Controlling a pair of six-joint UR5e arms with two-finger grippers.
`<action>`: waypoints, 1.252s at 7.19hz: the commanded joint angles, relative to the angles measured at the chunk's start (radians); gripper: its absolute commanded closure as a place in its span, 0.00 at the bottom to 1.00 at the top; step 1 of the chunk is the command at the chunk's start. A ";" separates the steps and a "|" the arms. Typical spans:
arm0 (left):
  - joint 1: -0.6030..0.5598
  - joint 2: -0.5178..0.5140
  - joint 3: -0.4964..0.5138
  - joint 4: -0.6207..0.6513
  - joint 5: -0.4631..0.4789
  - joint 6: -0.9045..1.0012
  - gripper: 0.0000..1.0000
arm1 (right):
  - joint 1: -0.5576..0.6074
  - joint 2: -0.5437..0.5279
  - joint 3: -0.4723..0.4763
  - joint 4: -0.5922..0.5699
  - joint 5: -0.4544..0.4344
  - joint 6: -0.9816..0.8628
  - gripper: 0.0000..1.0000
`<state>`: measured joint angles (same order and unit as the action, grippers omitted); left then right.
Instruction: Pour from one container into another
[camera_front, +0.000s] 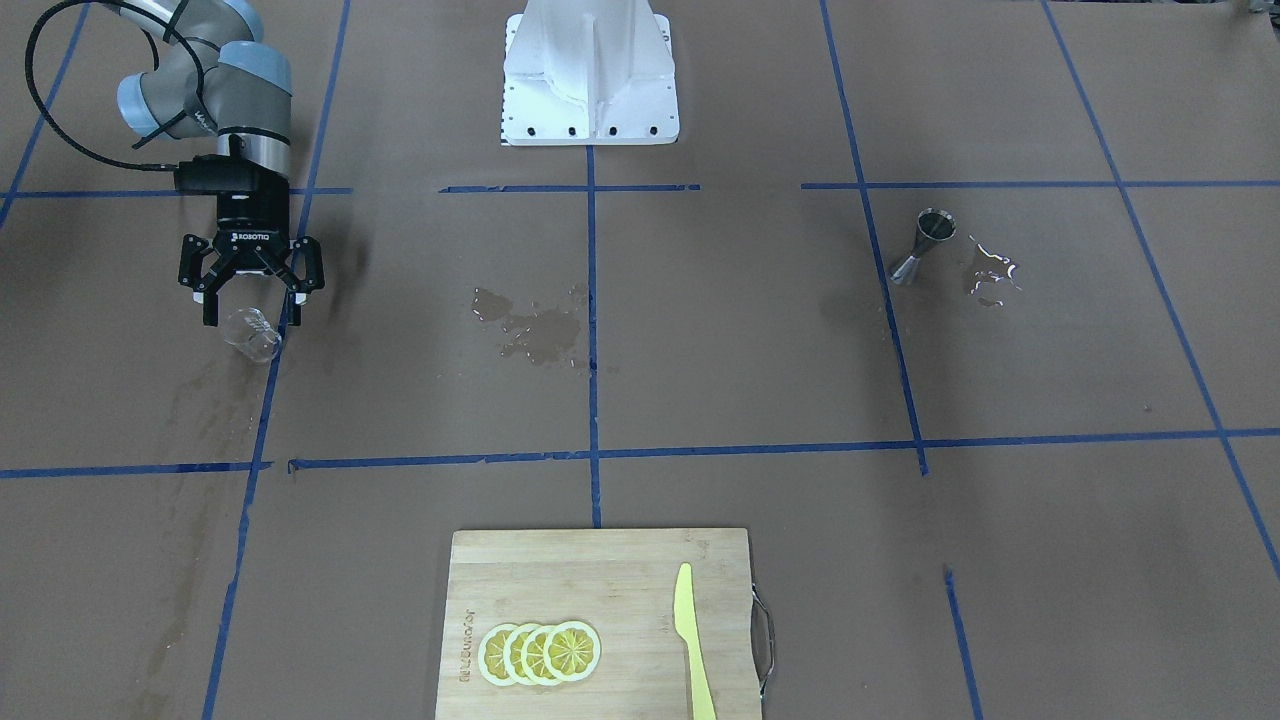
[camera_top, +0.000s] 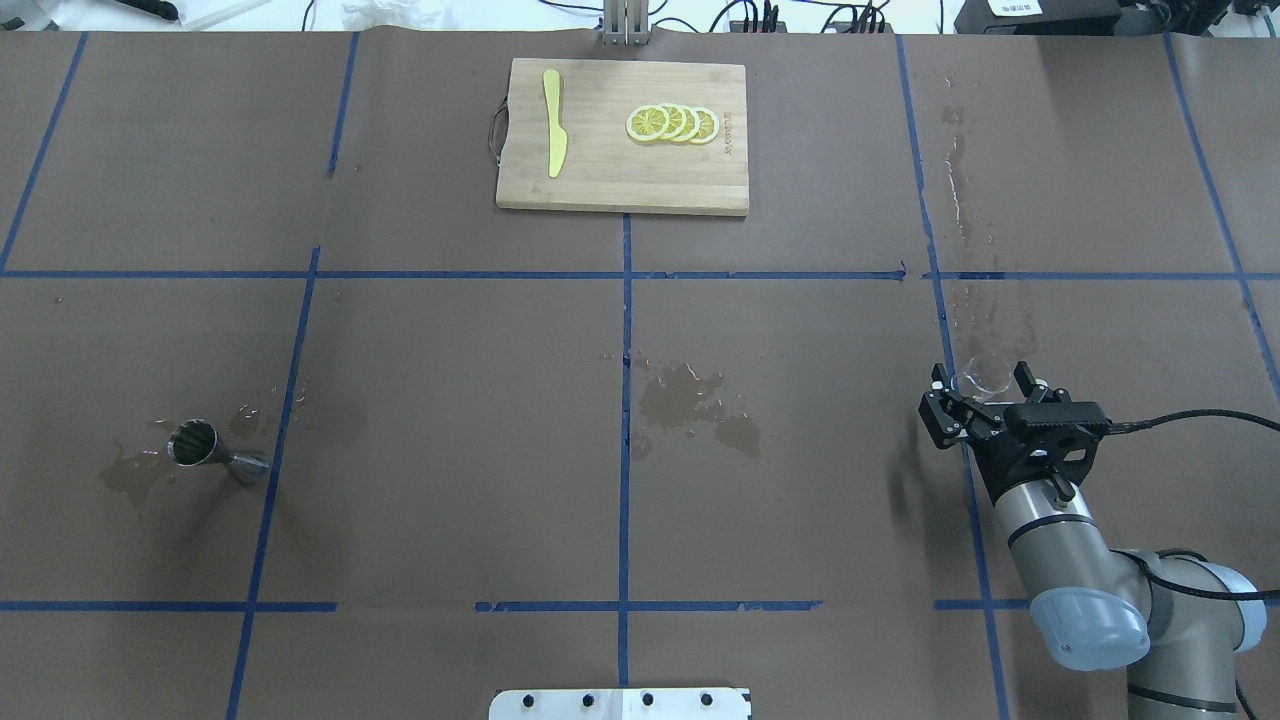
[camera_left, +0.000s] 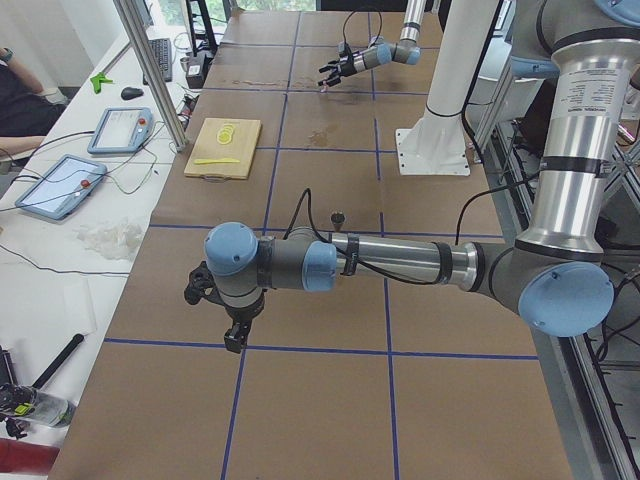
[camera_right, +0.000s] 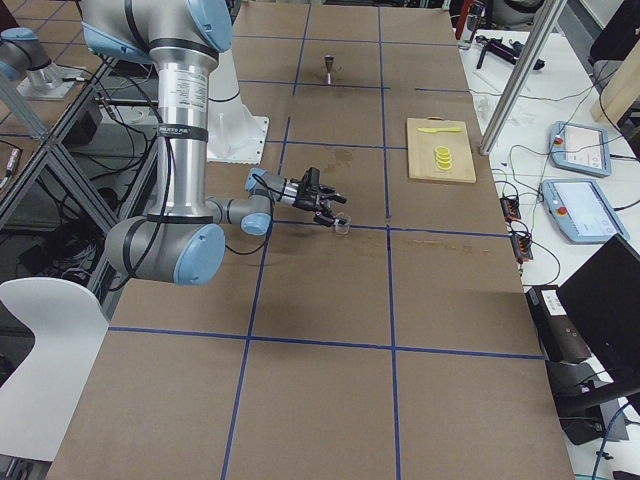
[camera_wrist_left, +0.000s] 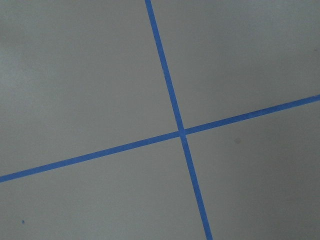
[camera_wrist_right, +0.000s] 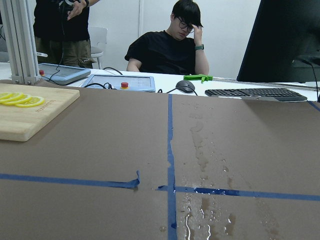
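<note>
Glass cup (camera_front: 256, 338): found at the opposite end of the table from the jigger (camera_front: 924, 247), on the robot's right, well apart from it. A puddle (camera_front: 535, 328) is noted roughly midway between jigger and cup. The jigger is seen upright, with smaller wet marks just beside it.

Right gripper (camera_front: 253, 318): jaws are spread wide. The cup is seen between or just past the fingertips and is not clamped. Contact with either finger cannot be confirmed. In the front-facing view the cup appears tilted; whether it rests on its base or its side cannot be settled. Contents cannot be made out.

Left gripper (camera_left: 215, 300): seen only in the left side view, well above the table and well apart from the jigger. The jaws are spread wide.

Handling, as judged:
- The cup is taken to be light, rigid, smooth-walled and brittle. A wet film is likely, so slip under a weak pinch is expected.
- Hold is best taken across the side wall at mid-height, with moderate force. The pouring lip should be left clear and turned toward the jigger.
- The jigger is judged light and easily toppled, with a small mouth, so a slow pour close above it is called for.
</note>
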<state>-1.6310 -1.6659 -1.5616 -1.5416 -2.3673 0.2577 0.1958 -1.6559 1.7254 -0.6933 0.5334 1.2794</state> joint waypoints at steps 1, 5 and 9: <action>0.000 0.000 -0.002 0.000 -0.001 0.000 0.00 | 0.004 -0.001 0.016 -0.002 0.003 -0.038 0.00; -0.001 0.000 -0.005 0.000 -0.001 0.000 0.00 | 0.283 0.008 0.026 -0.003 0.441 -0.269 0.00; -0.001 0.000 -0.006 0.000 -0.001 0.000 0.00 | 0.827 0.013 0.005 -0.040 1.170 -0.655 0.00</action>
<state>-1.6321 -1.6659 -1.5675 -1.5415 -2.3681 0.2577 0.8405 -1.6478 1.7444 -0.7065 1.4594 0.7560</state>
